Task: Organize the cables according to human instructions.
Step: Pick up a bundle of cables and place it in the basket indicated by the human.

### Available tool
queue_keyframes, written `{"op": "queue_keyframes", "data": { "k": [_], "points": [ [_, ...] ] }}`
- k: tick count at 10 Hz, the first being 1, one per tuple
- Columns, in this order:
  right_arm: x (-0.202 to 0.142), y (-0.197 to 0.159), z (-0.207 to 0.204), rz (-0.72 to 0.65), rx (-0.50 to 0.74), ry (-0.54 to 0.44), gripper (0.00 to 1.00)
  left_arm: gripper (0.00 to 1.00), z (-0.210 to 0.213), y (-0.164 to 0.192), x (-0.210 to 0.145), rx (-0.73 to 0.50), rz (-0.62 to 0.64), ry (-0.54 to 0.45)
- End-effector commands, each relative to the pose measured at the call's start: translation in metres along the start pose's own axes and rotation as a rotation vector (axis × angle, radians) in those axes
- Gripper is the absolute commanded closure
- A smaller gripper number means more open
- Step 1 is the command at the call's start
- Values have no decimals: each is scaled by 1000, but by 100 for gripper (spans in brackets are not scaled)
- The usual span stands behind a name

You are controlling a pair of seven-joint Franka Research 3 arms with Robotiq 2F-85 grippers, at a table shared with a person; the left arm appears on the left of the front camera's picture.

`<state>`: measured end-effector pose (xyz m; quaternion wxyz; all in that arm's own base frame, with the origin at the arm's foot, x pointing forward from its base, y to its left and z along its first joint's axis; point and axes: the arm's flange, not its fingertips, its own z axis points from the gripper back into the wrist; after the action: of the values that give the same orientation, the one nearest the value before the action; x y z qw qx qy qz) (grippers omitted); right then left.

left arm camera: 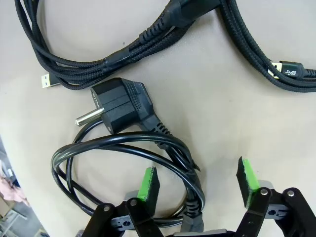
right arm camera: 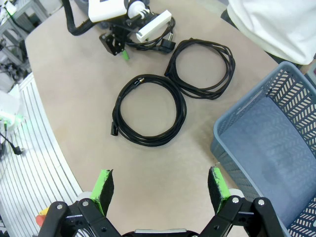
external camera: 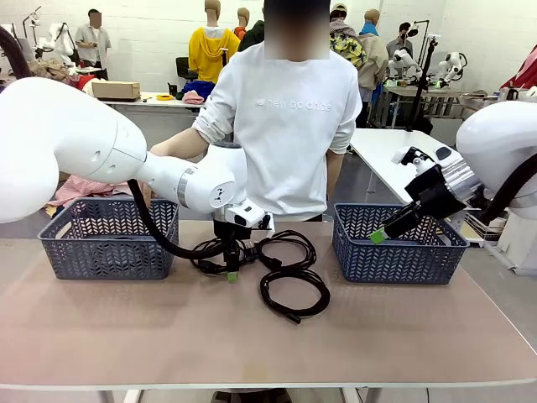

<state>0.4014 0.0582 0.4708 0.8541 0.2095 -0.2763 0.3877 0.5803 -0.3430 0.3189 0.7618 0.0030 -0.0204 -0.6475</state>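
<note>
I have the left gripper (left arm camera: 196, 173) down at the middle of the table (external camera: 252, 344), in front of the person (external camera: 289, 126) in the white sweatshirt who stands at the far side. In the left wrist view its jaws stand apart, and the green pads (left arm camera: 148, 182) straddle one side of a smooth black power cord (left arm camera: 123, 144) lying in a loose coil on the tabletop. One pad sits inside the loop and the other outside it, with the bundled strands between them and close to the inner pad. I cannot tell whether either pad touches the cord. The cord's round-pin plug (left arm camera: 121, 104) lies flat just past the coil. Beyond it run the braided cables (left arm camera: 123, 52), one with a small flat connector (left arm camera: 45, 80) at its tip. My right gripper (right arm camera: 160, 174) hangs over the near left corner of the right basket (right arm camera: 252, 101) with its jaws spread wide and nothing between them. In the right wrist view the basket's grey-blue floor looks bare where it shows. Two more black coils lie flat on the table between that basket and the left arm. The nearer coil (right arm camera: 118, 111) is just beside the farther coil (right arm camera: 170, 69), and both are apart from the bundle under the left gripper. The left basket (external camera: 109, 243) stands at the far left of the table, behind the left arm.
</note>
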Motion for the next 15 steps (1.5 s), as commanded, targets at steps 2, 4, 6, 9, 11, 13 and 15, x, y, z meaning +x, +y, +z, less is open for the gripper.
{"op": "queue_keyframes", "data": {
  "k": [2, 4, 6, 9, 11, 13, 15],
  "points": [
    [1, -3, -1, 13, 13, -23, 0, 55, 3, 2, 0, 5, 12, -1],
    [1, -3, -1, 13, 13, -23, 0, 73, 3, 3, -1, 2, 14, -3],
    [1, -3, -1, 13, 13, -23, 0, 91, 4, 4, -2, -3, 17, -8],
    [1, -3, -1, 13, 13, -23, 0, 93, 6, 3, -4, 4, 27, -6],
    [1, -3, -1, 13, 13, -23, 0, 100, 8, 4, -6, 12, 45, 6],
    [1, -3, -1, 13, 13, -23, 0, 100, 12, 5, -9, 33, 94, 26],
    [1, -3, -1, 13, 13, -23, 0, 100, 33, 5, -14, 115, 194, 29]
  ]
}}
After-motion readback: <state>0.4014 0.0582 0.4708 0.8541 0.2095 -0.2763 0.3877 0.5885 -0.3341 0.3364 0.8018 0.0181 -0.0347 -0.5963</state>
